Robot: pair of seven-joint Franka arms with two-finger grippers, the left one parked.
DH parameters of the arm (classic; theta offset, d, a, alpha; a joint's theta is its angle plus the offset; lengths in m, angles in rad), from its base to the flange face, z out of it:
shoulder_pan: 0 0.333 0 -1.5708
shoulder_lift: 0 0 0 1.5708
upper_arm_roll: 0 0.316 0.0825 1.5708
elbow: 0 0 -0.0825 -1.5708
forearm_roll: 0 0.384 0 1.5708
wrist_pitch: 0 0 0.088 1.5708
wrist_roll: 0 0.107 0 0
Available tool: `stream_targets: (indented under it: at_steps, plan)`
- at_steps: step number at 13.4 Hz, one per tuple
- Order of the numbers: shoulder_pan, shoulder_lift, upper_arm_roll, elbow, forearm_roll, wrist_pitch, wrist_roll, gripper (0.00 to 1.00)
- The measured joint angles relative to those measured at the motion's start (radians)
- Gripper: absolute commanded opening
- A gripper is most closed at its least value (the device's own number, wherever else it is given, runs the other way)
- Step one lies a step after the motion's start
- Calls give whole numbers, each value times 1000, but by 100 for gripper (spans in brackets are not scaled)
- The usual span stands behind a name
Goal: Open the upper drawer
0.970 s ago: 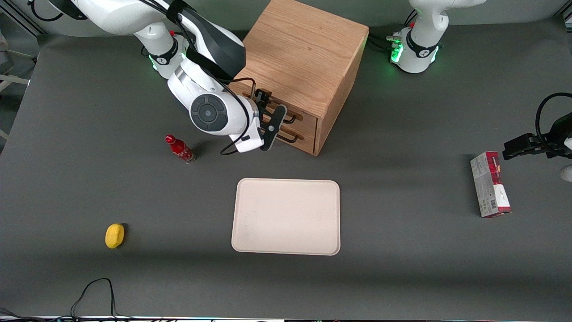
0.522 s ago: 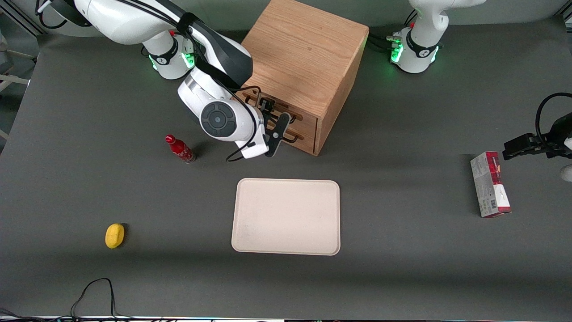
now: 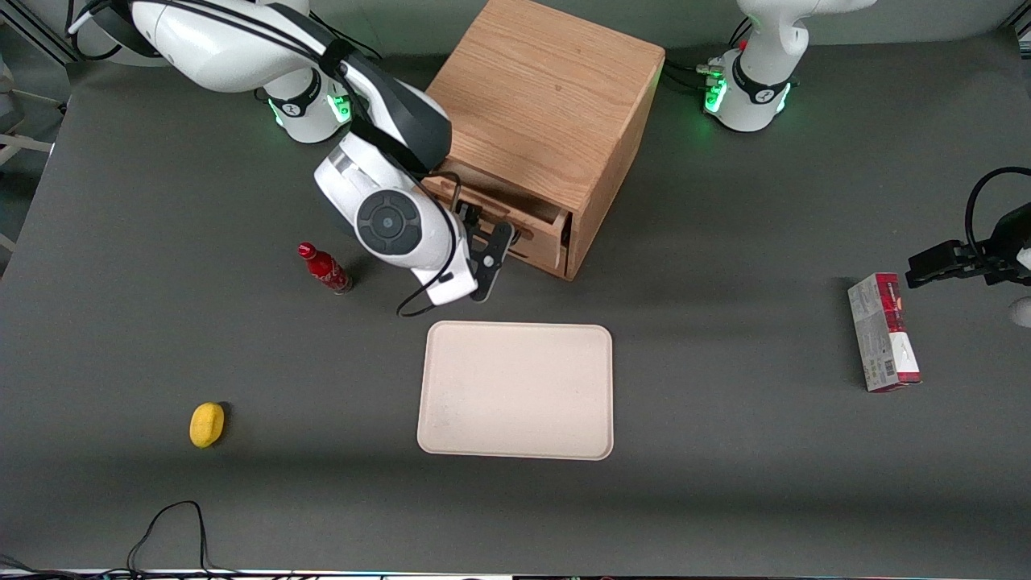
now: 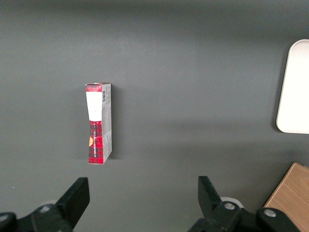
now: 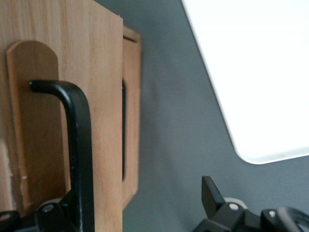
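Observation:
The oak cabinet [image 3: 548, 89] stands at the back of the table. Its upper drawer [image 3: 536, 235] is slid out a little, with a dark gap showing at its top edge. My right gripper [image 3: 483, 235] is in front of that drawer, open, with one finger hooked inside the thin black handle [image 5: 79, 145] and the other finger [image 5: 211, 193] out over the table. In the right wrist view the upper drawer front [image 5: 107, 96] stands proud of the lower drawer front [image 5: 132, 121]. In the front view the arm hides most of the handle.
A beige tray [image 3: 515, 391] lies nearer the front camera than the cabinet. A red bottle [image 3: 324, 269] stands beside my arm. A yellow object [image 3: 207, 424] lies toward the working arm's end, a red and grey box [image 3: 884, 332] toward the parked arm's end.
My gripper has drawn back toward the front camera with the handle hooked. The upper drawer, flush one second ago, has slid out a little.

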Motion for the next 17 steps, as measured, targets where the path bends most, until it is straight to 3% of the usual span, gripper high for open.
stream_targets:
  at_steps: [2,8,17]
  plan:
    - [-4,36,-14,49,-38,0,-19,100]
    - [-16,70,-158,185,-44,-1,-210,100]
    - [-18,91,-203,356,-49,5,-220,100]
